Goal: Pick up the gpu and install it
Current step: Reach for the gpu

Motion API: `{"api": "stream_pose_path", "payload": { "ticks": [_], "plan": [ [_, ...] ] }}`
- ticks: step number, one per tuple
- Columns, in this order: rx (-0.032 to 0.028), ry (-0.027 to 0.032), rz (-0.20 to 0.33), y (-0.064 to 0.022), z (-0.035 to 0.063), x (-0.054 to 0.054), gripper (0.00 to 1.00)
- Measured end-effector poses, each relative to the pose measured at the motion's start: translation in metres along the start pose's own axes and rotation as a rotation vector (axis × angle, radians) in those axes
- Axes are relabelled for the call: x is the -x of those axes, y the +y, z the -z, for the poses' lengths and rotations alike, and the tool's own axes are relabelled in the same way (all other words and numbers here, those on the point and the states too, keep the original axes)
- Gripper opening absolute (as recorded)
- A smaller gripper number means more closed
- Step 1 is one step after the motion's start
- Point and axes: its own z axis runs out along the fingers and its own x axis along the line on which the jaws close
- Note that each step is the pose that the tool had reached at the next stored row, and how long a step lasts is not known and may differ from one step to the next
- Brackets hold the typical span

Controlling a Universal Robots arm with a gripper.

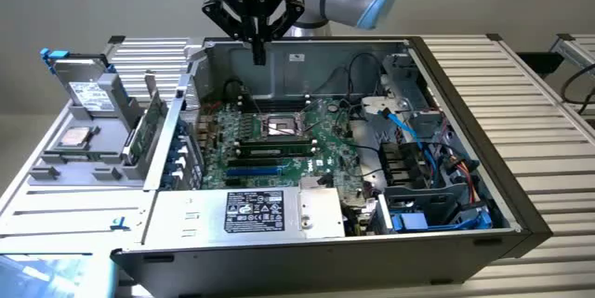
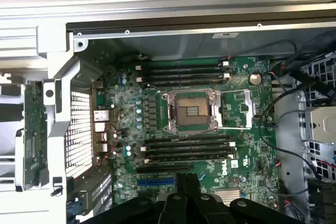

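Tabletop: you have a silver slatted metal tabletop [image 1: 530,103] carrying everything else.
Case: your black and grey steel computer case [image 1: 307,253] lies on its side with the panel off, so the inside is open to you.
Motherboard: the large green motherboard [image 1: 307,138] lies flat on the case floor, with its silver square processor socket [image 1: 281,127] uncovered.
Power supply: a silver box with a black and white label [image 1: 256,211] sits at the near wall of the case.
Holder: a grey plastic rack [image 1: 56,166] stands outside the case, at the exterior view's left; you can see one silver hard drive with a white label [image 1: 91,96] in it.
Gpu: your gpu, a small flat green circuit card [image 1: 138,138], stands on edge in the rack, just beside the case wall and untouched.
End effector: your black two-fingered end effector [image 1: 259,51] hangs above the motherboard, clenched on nothing, fingers pressed together and pointing down, well apart from the gpu.
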Motion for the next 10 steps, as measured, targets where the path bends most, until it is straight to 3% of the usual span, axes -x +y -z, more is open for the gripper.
{"api": "stream_pose_path", "payload": {
  "ticks": [10],
  "plan": [
    [0.0002,-0.0002,0.0,0.0,-0.0002,0.0,0.12]
  ]
}}
